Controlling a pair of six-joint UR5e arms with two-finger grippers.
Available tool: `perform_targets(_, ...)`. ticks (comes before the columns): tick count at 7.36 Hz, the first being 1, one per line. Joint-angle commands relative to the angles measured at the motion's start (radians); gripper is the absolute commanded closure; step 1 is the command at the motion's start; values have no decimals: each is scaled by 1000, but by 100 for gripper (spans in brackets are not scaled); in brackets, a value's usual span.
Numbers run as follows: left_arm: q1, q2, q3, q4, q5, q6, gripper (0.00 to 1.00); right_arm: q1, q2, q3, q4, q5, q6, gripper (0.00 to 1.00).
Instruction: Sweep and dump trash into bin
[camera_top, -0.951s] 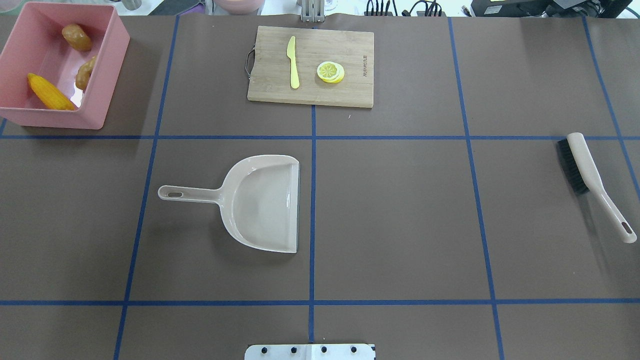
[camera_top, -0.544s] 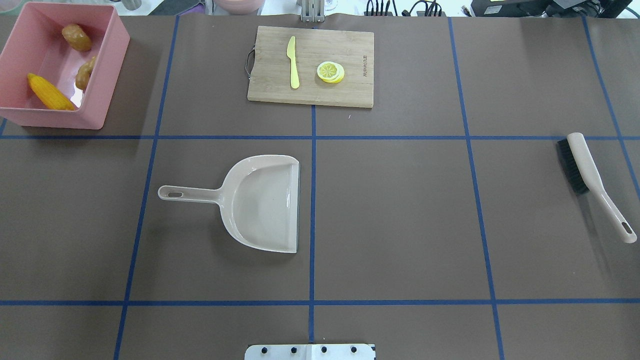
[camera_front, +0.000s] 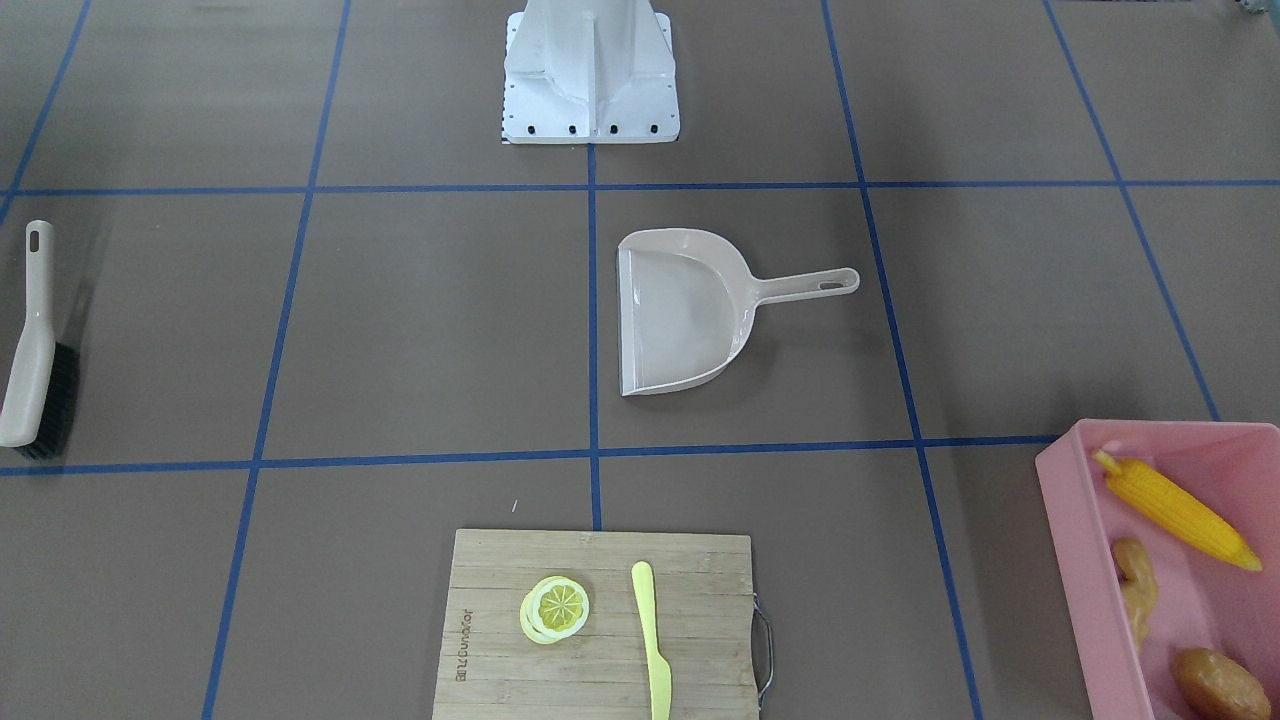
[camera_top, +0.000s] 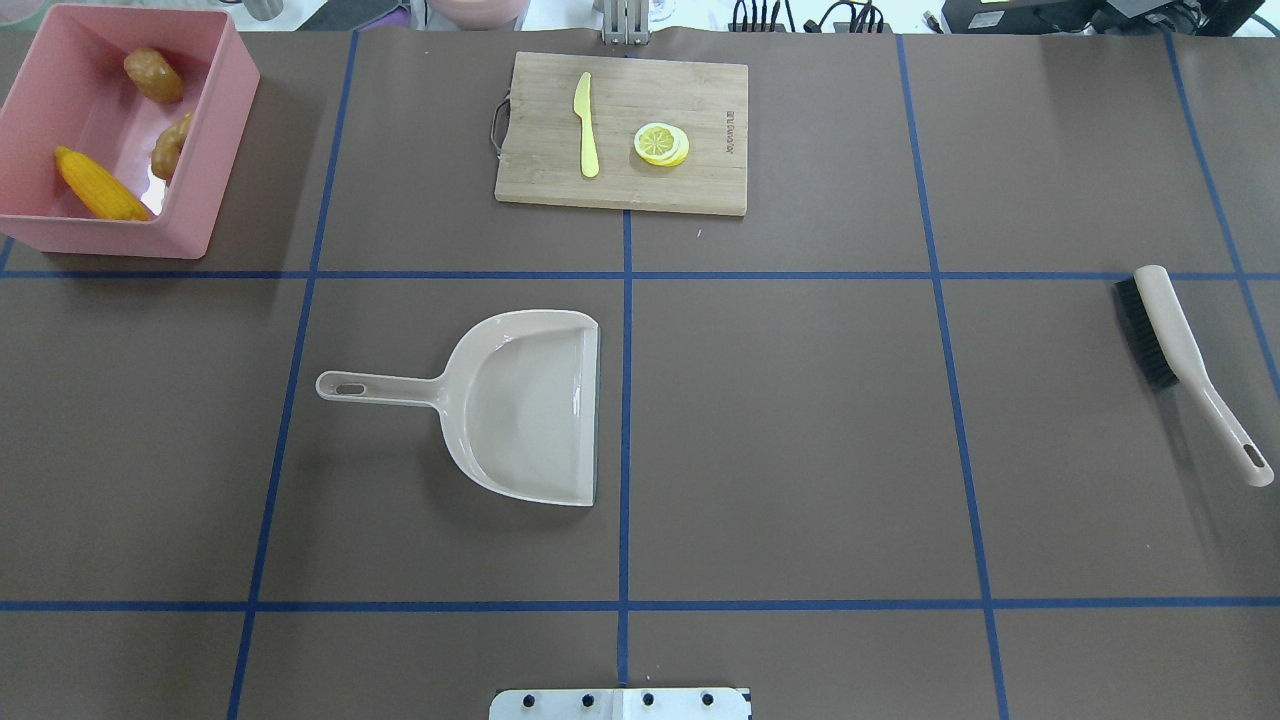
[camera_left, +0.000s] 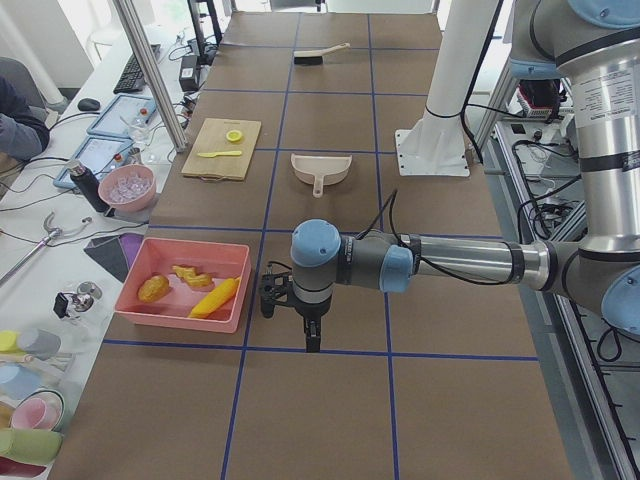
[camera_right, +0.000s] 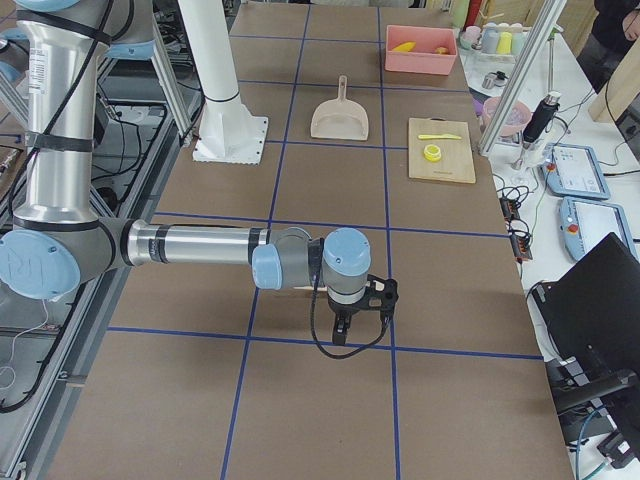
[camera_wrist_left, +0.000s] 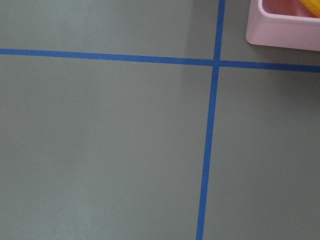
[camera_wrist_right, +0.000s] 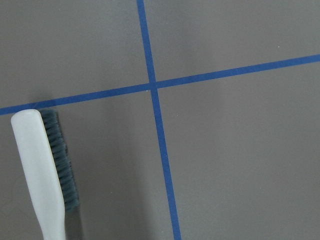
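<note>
- Trash location: all three pieces lie inside the bin (camera_top: 213, 170) at the far corner on the robot's left. The corn cob (camera_top: 98, 185) lies slantwise at the near end, the ginger root (camera_top: 170, 145) is against the right-hand wall, and the potato (camera_top: 153, 75) is at the far end.
- I see no trash on the table, so I judge the sweep and dump done.
- The left gripper (camera_left: 295, 315) is the nearer arm. It hangs over bare table just beside the bin's robot-side edge. Its wrist view catches only one pink corner and a sliver of yellow.
- Left jaws show in the side view only; I cannot tell if they are apart or together. Nothing visibly held.
- The right gripper (camera_right: 358, 312) hangs over the other end of the table, well apart from the bin. Same problem: I cannot tell the jaw state.
- The brush (camera_top: 1180, 350) lies flat near the right gripper, long axis roughly toward the robot, handle nearest, bristles facing table centre.
- The dustpan (camera_top: 525, 405) sits empty mid-table, handle pointing to the robot's left, lip along the centre tape line.
- The cutting board (camera_top: 690, 90) with the knife (camera_top: 586, 125) and lemon slice (camera_top: 660, 143) is at the far edge, clear of both arms.
- Nothing stands between the left gripper and the bin.
</note>
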Motion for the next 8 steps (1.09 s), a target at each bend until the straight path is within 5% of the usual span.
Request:
perform_targets(1, -6, 3, 5, -3, -24, 1, 2, 0, -2, 1, 2, 1, -1, 0)
perform_targets(3, -11, -4, 55, 0, -25, -10, 2, 0, -2, 1, 2, 1, -1, 0)
perform_targets(8, -126, 21, -1, -1, -25, 27, 2, 0, -4, 1, -1, -2, -4, 0)
